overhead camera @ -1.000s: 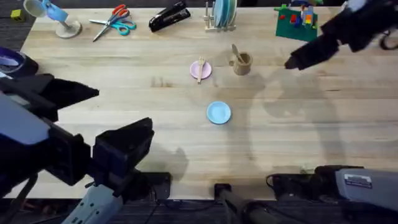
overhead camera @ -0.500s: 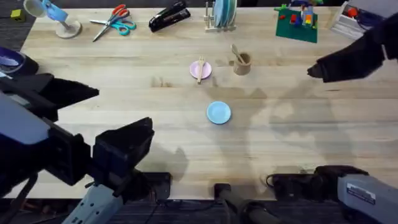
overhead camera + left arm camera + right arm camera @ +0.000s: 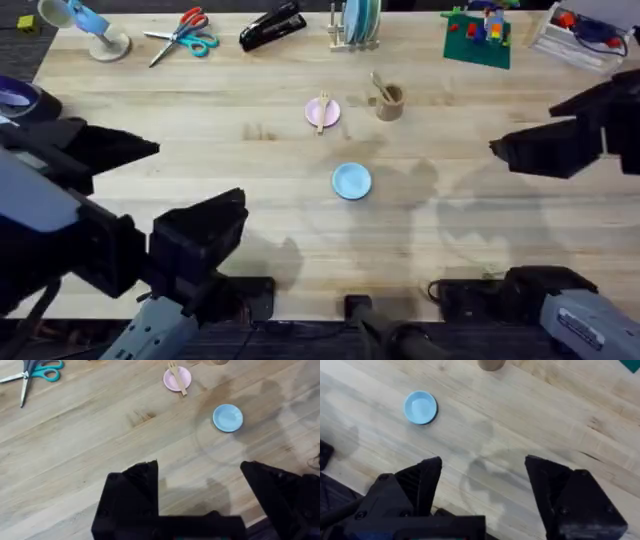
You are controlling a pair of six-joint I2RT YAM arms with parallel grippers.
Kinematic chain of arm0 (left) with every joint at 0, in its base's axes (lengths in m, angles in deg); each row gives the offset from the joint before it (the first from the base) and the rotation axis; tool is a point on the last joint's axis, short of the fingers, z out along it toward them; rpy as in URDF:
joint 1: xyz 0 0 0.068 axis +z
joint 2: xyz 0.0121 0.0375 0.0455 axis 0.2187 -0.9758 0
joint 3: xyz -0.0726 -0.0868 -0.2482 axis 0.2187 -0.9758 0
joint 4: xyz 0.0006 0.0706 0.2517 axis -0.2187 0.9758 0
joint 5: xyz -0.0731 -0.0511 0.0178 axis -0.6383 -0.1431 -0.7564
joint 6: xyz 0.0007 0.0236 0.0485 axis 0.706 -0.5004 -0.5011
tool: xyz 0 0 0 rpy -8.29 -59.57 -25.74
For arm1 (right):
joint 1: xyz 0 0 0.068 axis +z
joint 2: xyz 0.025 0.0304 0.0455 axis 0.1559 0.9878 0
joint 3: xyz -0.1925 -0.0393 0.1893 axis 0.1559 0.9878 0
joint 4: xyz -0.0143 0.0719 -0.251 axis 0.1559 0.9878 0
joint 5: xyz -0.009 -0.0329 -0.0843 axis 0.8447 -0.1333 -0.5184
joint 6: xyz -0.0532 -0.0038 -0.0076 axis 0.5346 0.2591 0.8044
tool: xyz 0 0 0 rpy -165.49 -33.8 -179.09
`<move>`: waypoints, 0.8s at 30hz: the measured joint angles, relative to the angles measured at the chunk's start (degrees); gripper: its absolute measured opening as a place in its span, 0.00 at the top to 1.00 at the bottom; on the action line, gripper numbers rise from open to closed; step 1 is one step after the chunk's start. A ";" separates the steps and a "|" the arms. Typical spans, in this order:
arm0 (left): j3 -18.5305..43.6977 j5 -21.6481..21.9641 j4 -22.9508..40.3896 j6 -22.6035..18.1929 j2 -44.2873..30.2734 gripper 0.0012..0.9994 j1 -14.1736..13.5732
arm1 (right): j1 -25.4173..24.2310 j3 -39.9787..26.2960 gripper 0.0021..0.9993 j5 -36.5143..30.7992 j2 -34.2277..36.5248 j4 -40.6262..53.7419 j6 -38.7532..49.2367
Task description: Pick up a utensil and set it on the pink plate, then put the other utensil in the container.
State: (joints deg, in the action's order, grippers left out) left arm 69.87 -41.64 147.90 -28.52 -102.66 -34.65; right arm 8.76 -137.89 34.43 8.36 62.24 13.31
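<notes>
The pink plate [image 3: 322,111] lies mid-table with the pale wooden fork [image 3: 323,106] resting across it; both appear again as the plate [image 3: 177,379] and fork [image 3: 176,375] in the left wrist view. Just right of it stands the tan wooden container [image 3: 389,102], with the spoon [image 3: 378,84] leaning in it, handle up. My right gripper [image 3: 503,148] hovers well to the right of the container, open and empty [image 3: 482,477]. At the near left edge my left gripper [image 3: 225,215] is also open and empty [image 3: 200,480].
A light-blue plate [image 3: 351,181] sits nearer to me than the pink one. Along the far edge are scissors [image 3: 182,33], a black stapler [image 3: 272,27], a dish rack [image 3: 357,25], a green brick board [image 3: 478,35] and a clear box [image 3: 585,30].
My right arm has drawn back from beside the container, moving right and toward me. The spoon stays in the container and the fork on the pink plate. The left arm is unmoved.
</notes>
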 joint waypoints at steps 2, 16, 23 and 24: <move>0.00 0.00 -0.02 0.00 -0.01 0.00 0.00 | 0.00 0.01 0.01 0.02 -0.50 -0.04 -0.15; 0.00 0.00 -0.13 0.00 -0.01 0.01 0.00 | 0.00 0.16 0.00 0.02 -0.43 2.37 -0.63; 0.00 0.00 -0.13 0.00 -0.02 0.00 0.00 | 0.00 0.16 0.01 0.02 -0.43 1.84 -0.61; 0.00 0.00 -0.13 0.00 -0.02 0.01 0.00 | 0.00 0.16 0.01 0.02 -0.43 1.65 -0.61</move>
State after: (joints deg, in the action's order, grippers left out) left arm 69.87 -41.64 147.77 -28.52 -102.68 -34.65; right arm 8.76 -137.73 34.44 7.93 63.89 12.70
